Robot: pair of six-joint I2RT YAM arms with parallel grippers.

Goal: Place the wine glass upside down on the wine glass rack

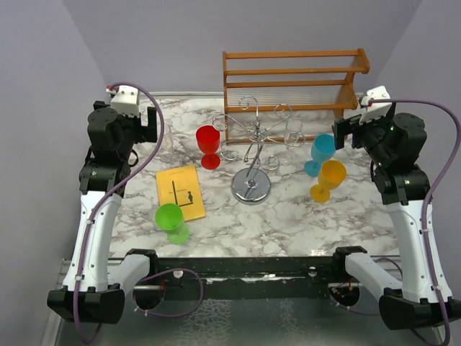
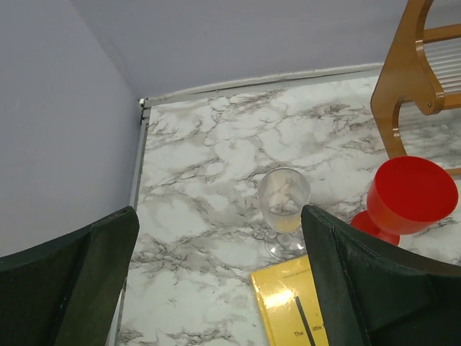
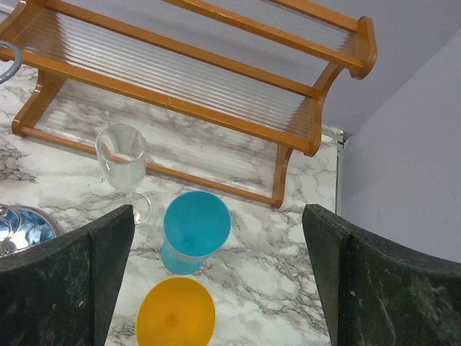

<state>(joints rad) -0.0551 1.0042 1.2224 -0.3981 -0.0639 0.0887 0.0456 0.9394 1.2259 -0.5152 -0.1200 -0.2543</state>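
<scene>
Standing wine glass [image 3: 122,160] near rack [image 1: 251,184]

Bright, even overhead light; soft shadows, sharp focus.

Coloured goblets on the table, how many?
4: red goblet left of the wire rack, green goblet beside the yellow book, blue goblet and orange goblet right of the rack. None looks hidden.

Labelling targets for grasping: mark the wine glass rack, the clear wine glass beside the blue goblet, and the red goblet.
wine glass rack [image 1: 242,189], top external view, round chrome base.
clear wine glass [image 3: 122,155], right wrist view, bowl.
red goblet [image 2: 412,194], left wrist view, bowl.
</scene>
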